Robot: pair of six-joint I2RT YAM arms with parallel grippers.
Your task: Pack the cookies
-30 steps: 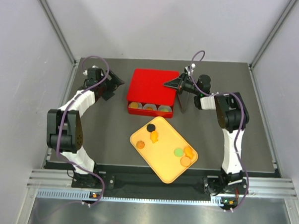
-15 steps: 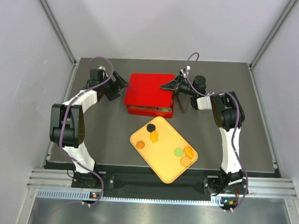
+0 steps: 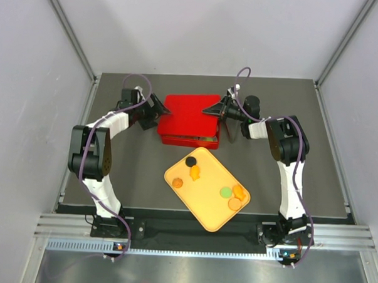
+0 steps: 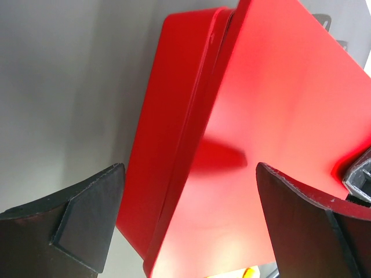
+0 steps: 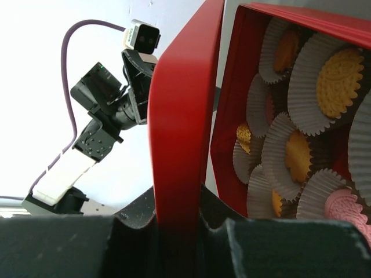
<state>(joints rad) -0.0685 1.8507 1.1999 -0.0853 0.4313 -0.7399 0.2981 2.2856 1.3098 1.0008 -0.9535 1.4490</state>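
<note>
Red rectangular lid (image 3: 190, 110), tilted over the red cookie box (image 5: 229, 110) near the middle of the counter's far edge, is pinched by its right edge in the right fingers (image 5: 139, 223), nearly closed on it. The left fingers (image 4: 93, 214) are spread wide, holding nothing, just beside the lid's left edge. Likely step: closing the box. Lower the lid level, square its rim over the base, steady the left side before releasing. Round flat cookies (image 5: 339, 72) lie in white pleated paper cups (image 5: 269, 136) inside; more sit on the yellow-orange plastic tray (image 3: 205, 208) toward the near edge. Discs lie face up, no long axis.
</note>
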